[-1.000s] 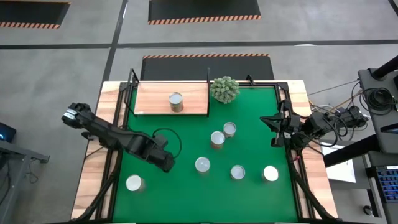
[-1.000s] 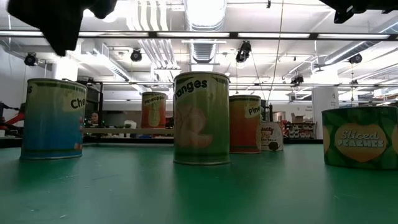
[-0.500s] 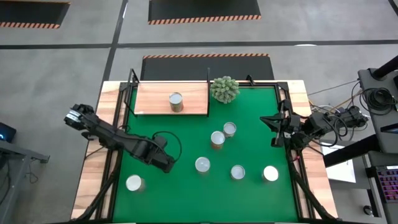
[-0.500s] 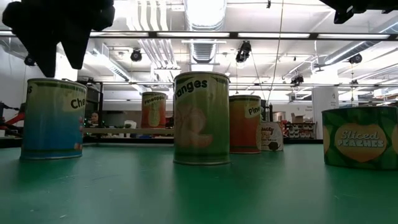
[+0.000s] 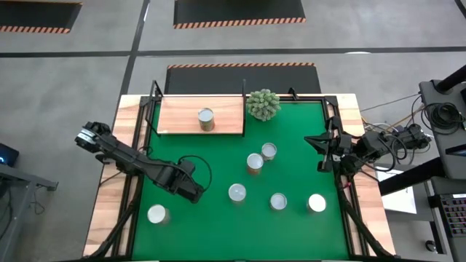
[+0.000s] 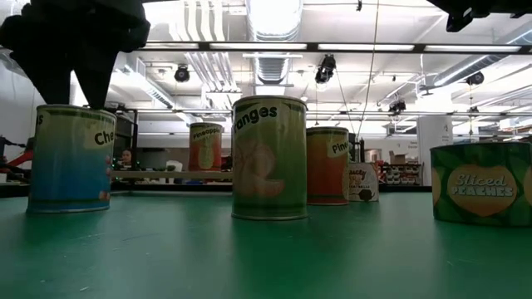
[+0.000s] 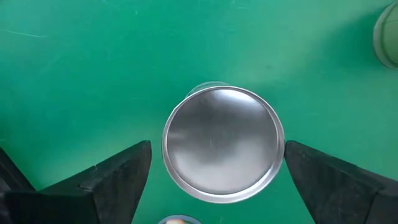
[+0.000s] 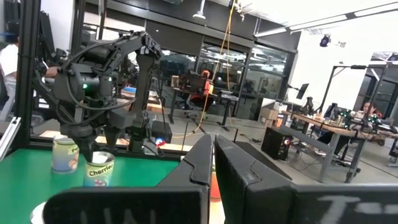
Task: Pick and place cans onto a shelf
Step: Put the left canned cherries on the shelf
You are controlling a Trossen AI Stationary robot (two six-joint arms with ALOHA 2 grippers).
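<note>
My left gripper (image 7: pixel 217 152) hangs open over a can with a shiny round top (image 7: pixel 222 143), one finger on each side of the top, clear of the rim. In the low view its fingertips (image 6: pixel 58 91) reach down to the top of this can (image 6: pixel 71 158), which stands upright on the green mat. In the high view the gripper (image 5: pixel 193 193) hides it. The pale wooden shelf (image 5: pixel 178 116) at the far left carries one can (image 5: pixel 206 118). My right gripper (image 8: pixel 213 155) is shut, raised at the right edge (image 5: pixel 320 153).
Several more cans stand on the mat: one near left (image 5: pixel 157 214), one beside my left gripper (image 5: pixel 237 192), a close pair mid-table (image 5: pixel 261 156), two near right (image 5: pixel 278 201) (image 5: pixel 317 203). A spiky plant ball (image 5: pixel 263 105) sits by the shelf's right end.
My left gripper has opened and come down over the can until its fingertips are level with the can's top. It has also moved slightly toward the near edge. No can has moved.
</note>
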